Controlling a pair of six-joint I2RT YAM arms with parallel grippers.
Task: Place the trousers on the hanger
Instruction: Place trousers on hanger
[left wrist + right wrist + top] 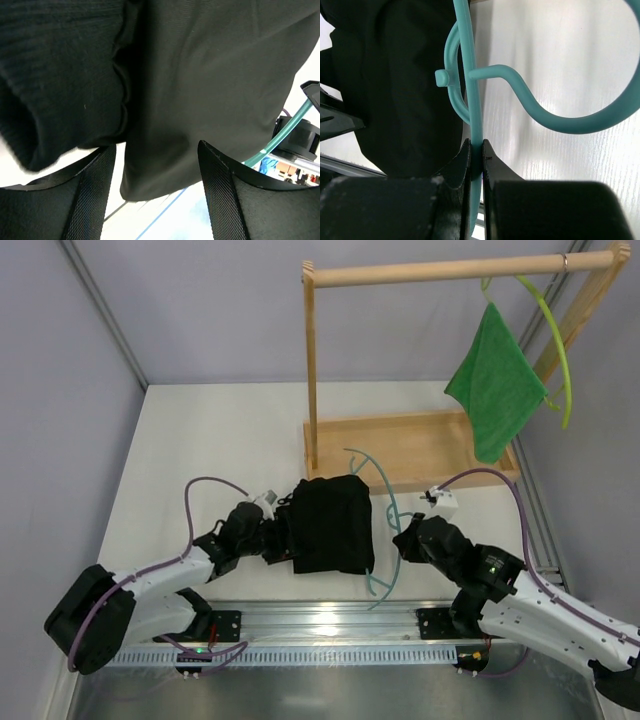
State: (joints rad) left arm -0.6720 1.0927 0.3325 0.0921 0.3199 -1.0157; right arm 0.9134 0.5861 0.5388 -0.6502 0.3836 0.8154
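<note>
L grip fingers apart, at L edge of trousers | R grip clamped on hanger by hook | trousers folded, mid near edge of table, hanger poking out R side

You have two hangers in view: one teal hanger, just right of centre in the overhead frame, and one yellow-green hanger at upper right. Fabric items also number two: one pair of black trousers at centre and one green cloth at upper right. There is one wooden rack, and two arms, left arm and right arm, along the bottom.
</note>
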